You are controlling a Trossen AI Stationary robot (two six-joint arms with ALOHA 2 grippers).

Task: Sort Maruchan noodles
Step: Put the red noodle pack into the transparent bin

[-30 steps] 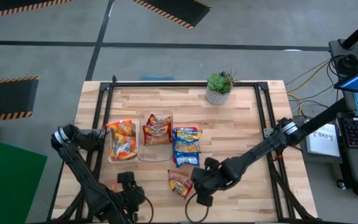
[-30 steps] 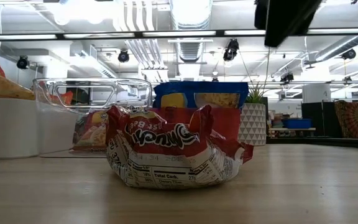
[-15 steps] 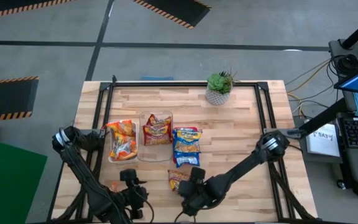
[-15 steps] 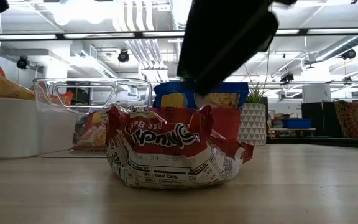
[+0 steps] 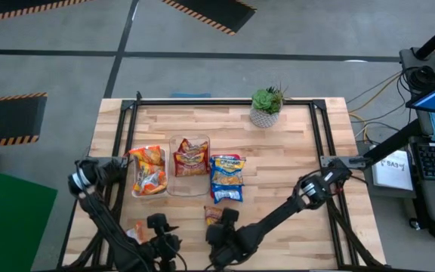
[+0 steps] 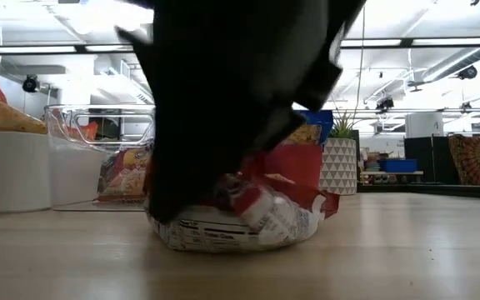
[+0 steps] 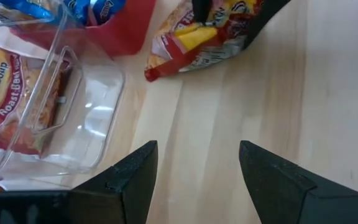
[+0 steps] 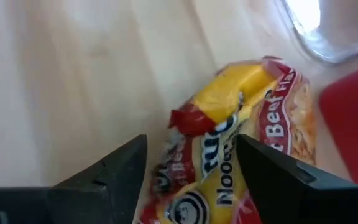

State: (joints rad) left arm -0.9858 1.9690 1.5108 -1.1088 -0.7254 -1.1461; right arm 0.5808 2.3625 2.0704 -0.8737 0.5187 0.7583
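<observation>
The Maruchan noodles are partly sorted on the wooden table [image 5: 293, 159]: orange packets [image 5: 149, 170] fill the white tray [image 5: 134, 189], a red roast-beef packet [image 5: 191, 159] lies in the clear tray [image 5: 174, 187], and blue packets [image 5: 226, 172] lie stacked on the red tray [image 5: 226, 198]. One more red beef packet [image 8: 241, 149] lies loose on the bare wood near the table's front edge, just in front of the red tray and apart from it. The right gripper [image 8: 191, 162] hangs directly over this loose packet, its fingers [image 8: 114, 171] spread wide to either side, not closed on it. In the low view the right arm's dark bulk covers most of the packet. The left gripper [image 7: 194, 165] waits near the front edge to the left, fingers apart and holding nothing. A potted plant [image 5: 266, 105] stands at the table's far edge.
</observation>
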